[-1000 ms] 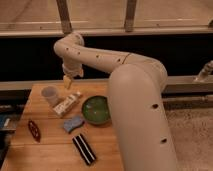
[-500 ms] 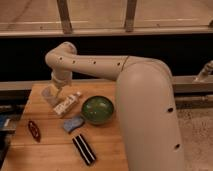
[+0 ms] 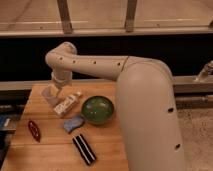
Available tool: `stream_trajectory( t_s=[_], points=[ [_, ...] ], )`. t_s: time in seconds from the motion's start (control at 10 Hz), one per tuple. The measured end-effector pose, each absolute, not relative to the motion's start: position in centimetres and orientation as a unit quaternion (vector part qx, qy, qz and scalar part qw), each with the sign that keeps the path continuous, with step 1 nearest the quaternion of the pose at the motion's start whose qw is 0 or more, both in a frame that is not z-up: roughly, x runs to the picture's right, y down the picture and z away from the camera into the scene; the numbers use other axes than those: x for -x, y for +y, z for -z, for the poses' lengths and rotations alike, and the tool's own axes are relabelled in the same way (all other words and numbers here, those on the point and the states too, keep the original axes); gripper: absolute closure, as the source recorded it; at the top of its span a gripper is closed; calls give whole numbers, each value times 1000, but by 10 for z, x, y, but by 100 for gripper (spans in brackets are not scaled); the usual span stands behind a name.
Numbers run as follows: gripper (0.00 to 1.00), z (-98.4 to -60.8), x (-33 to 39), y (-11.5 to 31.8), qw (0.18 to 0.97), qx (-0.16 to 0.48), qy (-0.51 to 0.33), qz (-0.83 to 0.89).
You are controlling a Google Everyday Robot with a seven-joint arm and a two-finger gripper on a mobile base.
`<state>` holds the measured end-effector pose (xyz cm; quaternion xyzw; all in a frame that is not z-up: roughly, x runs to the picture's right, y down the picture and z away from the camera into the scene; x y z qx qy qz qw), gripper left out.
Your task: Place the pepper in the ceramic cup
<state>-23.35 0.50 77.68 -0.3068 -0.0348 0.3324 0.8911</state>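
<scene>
The dark red pepper [image 3: 33, 130] lies on the wooden table [image 3: 45, 155] near its left edge. The pale ceramic cup [image 3: 47, 96] stands at the table's back left, partly hidden by my gripper. My gripper [image 3: 55, 89] hangs from the white arm right over the cup's right side. It is well behind the pepper and to its right, and nothing shows in it.
A white packet [image 3: 67, 104] lies just right of the cup. A round green bowl [image 3: 97, 109] sits at the middle right, a blue-grey object [image 3: 73, 123] in front of the packet, and a black-and-white striped bar [image 3: 84, 148] near the front. My bulky arm [image 3: 150, 115] covers the right side.
My arm has swung left. The gripper moved from above the white packet to over the cup. The pepper and other objects have not moved.
</scene>
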Motion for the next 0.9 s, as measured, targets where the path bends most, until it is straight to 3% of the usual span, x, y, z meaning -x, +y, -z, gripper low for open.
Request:
stream_trajectory(
  t_s=[0.2, 0.9],
  points=[
    [35, -783, 247, 16, 897, 321, -44, -302],
    [35, -745, 330, 88, 911, 362, -73, -182]
  ],
)
